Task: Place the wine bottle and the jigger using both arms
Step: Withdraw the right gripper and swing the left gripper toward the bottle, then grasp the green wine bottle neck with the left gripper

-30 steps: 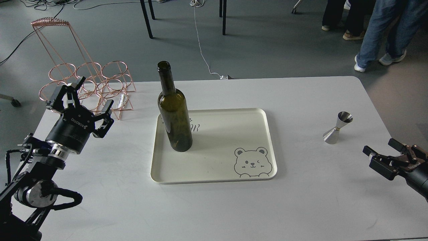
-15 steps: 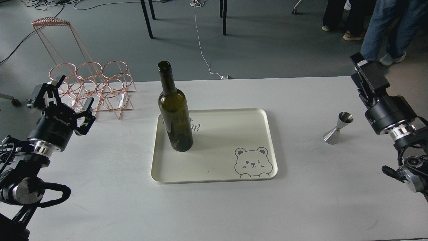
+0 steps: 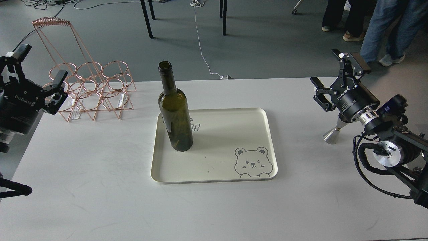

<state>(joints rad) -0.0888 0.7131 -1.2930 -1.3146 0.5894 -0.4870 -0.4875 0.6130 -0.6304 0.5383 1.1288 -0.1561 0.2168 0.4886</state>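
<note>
The dark olive-green wine bottle [image 3: 174, 113] stands upright on the left part of the cream tray [image 3: 227, 134]. The silver jigger [image 3: 332, 135] stands on the table to the right of the tray; only its lower cup shows, the upper cup is hidden behind my right wrist. My right gripper [image 3: 337, 80] is open and empty, raised just above and behind the jigger. My left gripper [image 3: 38, 67] is open and empty at the far left edge, in front of the wire rack and far from the bottle.
A copper wire bottle rack [image 3: 90, 90] stands at the table's back left corner. The tray has a bear drawing [image 3: 251, 162] at its front right. People's legs [image 3: 384, 30] and furniture legs [image 3: 147, 16] are on the floor beyond the table.
My left arm has drawn back to the left and upward, away from the bottle. My right arm has swung in from the right edge and now covers the jigger's top. Bottle and jigger have not moved.
</note>
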